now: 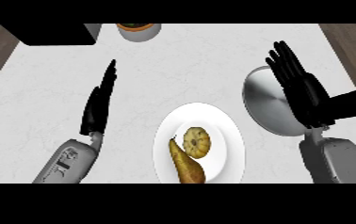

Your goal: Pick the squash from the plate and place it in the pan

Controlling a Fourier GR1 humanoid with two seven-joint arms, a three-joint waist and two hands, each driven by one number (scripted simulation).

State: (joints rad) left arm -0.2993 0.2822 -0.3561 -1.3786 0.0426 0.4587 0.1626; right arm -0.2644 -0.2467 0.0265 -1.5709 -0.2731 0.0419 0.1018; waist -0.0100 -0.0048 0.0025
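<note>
A small round yellow squash (197,142) lies on the white plate (222,124) near the lower middle of the head view. A brownish pear (185,165) lies beside it on the same plate, toward the front. The silver pan (265,100) sits to the plate's right, partly covered by my right hand (299,84), which is open with straight fingers pointing away. At the left my left hand (99,100) is open too, seen edge-on with fingers straight, well apart from the plate.
A grey pot with an orange rim (139,30) stands at the back, centre-left. A black block (52,34) fills the back left corner. The pan's black handle (341,103) runs off to the right. Wooden floor shows beyond the counter at the far right.
</note>
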